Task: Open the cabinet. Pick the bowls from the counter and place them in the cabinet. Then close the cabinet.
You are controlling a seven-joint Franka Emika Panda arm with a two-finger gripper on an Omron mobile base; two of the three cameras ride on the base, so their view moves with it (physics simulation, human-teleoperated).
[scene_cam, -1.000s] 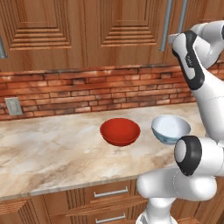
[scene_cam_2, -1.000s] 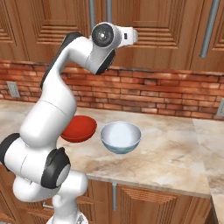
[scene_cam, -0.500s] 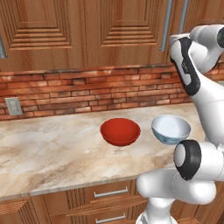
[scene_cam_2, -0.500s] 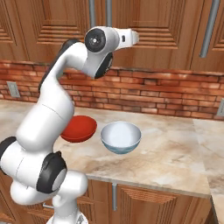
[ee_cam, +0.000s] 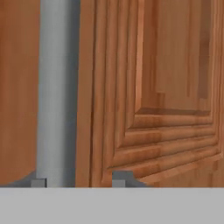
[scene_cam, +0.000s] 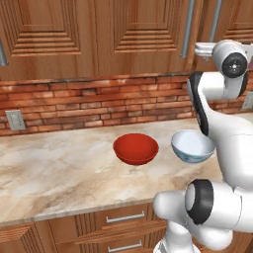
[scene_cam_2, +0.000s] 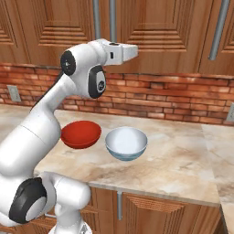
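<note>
Cabinet [ee_cam: 166, 87] door fills the space straight ahead of the hand [ee_cam: 78, 181], whose fingers stand apart astride the silver bar handle [ee_cam: 54, 87] without clamping it; well below the hand, red bowl [scene_cam_2: 81, 134] and pale bowl [scene_cam_2: 126, 143] sit side by side on the worktop [scene_cam_2: 183, 160]

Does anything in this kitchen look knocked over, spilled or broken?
Nothing stands out. The red bowl and the pale bowl sit upright, side by side on the counter, with no spill. The cabinet doors look shut and straight, except the one by the gripper, which is slightly open.
</note>
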